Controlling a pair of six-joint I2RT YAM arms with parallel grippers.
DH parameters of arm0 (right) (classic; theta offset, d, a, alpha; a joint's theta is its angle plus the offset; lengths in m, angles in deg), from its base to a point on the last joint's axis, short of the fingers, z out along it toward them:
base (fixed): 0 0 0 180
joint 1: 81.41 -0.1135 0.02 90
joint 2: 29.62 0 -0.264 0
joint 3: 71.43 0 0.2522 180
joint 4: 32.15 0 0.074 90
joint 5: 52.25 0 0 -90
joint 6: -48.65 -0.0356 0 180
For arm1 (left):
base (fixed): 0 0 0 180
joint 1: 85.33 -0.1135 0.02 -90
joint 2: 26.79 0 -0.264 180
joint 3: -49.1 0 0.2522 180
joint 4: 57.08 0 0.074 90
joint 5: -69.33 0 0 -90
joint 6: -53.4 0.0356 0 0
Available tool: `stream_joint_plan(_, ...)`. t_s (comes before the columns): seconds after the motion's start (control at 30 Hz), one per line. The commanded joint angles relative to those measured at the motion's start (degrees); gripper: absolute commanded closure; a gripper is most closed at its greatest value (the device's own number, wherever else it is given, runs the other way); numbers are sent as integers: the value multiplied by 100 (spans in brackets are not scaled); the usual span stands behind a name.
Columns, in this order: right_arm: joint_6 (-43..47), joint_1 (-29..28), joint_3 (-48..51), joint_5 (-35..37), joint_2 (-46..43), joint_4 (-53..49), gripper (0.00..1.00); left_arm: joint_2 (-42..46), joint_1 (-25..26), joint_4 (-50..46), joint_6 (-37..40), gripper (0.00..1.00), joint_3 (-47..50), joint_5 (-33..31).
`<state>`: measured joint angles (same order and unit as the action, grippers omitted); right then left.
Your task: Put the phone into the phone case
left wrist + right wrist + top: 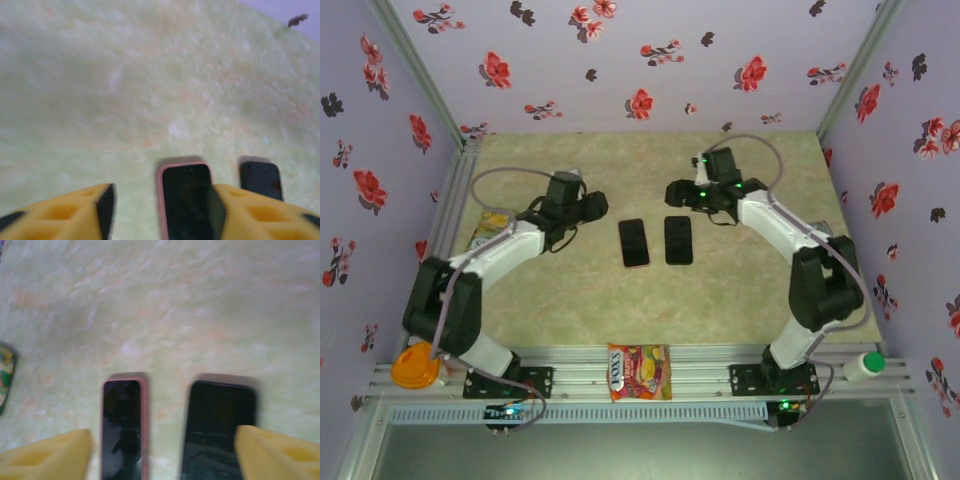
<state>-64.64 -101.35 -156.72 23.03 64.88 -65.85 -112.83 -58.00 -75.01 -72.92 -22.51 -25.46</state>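
Lavender walls (550, 40) patterned with red and dark flowers closing in on the left, far and right sides, a pale green marbled desk (580, 300) lying between them, metal rails (720, 375) running along its near edge, soft even light falling across everything

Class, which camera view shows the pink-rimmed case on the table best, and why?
The right wrist view: the pink-rimmed case is large, its rim clear, nothing covering it, though the frame cuts its lower end. In the left wrist view the left claw's finger overlaps one side. The top external view shows it whole but small.
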Motion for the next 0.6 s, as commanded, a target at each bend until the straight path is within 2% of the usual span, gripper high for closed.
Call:
stream_joint_plan(0.0,518,559,560,597,-510,320,1,622,-236,-614,780,0,245,-1187)
stream_joint_plan(0.1,836,937,1046,1118,-928,719,1,1079,-600,-614,1157,0,507,-1600)
stream_joint_plan(0.23,1275,1153,1545,1764,-1251,1345,1,1439,-1084,-121,1852,0,985,-1919)
stream_joint_plan(0.4,1631,1398,1904,1947,-1177,1979,1,1590,-1423,905,2603,0,1681,-2008)
stream_joint_plan(0.57,1674,1689,2475,2022,-1039,2939,1,1488,-1703,1012,3010,0,1799,-1968)
